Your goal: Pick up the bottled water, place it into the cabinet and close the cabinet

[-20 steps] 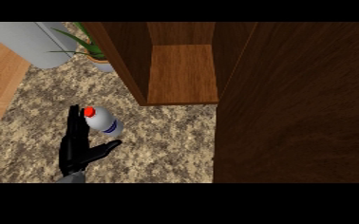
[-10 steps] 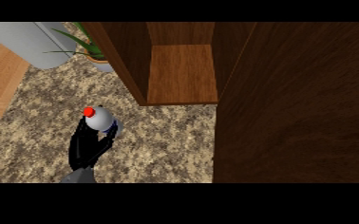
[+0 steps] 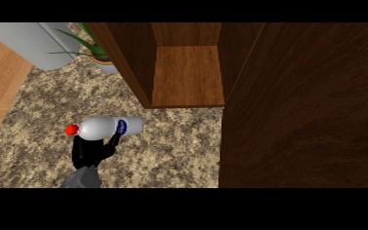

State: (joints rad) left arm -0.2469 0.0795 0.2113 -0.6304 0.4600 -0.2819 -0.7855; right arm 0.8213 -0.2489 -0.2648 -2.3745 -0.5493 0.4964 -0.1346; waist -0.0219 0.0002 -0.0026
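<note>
Over on the far left edge there's a strip of light wood [image 3: 10, 85], and right next to it, up top, a grey rounded thing [image 3: 36, 44] that I honestly can't identify. Just beside that sits a potted plant [image 3: 92, 48] with long green leaves, tucked up against the cabinet's left side.

Lower down, still on the left, is the left hand [image 3: 89, 152], black, coming up from the bottom edge on its grey forearm [image 3: 81, 178]. Its fingers [image 3: 114, 139] are curled up around the bottled water [image 3: 106, 126], wrapping it near the blue label. The bottle is lying sideways, red cap [image 3: 72, 129] pointing left and base pointing right toward the cabinet. It's held over the speckled stone counter [image 3: 169, 148], in front of the cabinet's left wall and a bit to the left of the opening, so it's outside the cabinet and not on the shelf.

Moving right, the cabinet [image 3: 129, 63] stands open, and you can look straight down at its lighter wooden shelf [image 3: 188, 75] with nothing of the bottle on it.

Further right, a big dark wood panel [image 3: 295, 107] fills the whole right side, top to bottom. Can't tell for sure whether that's the door swung out or just more cabinet.
</note>
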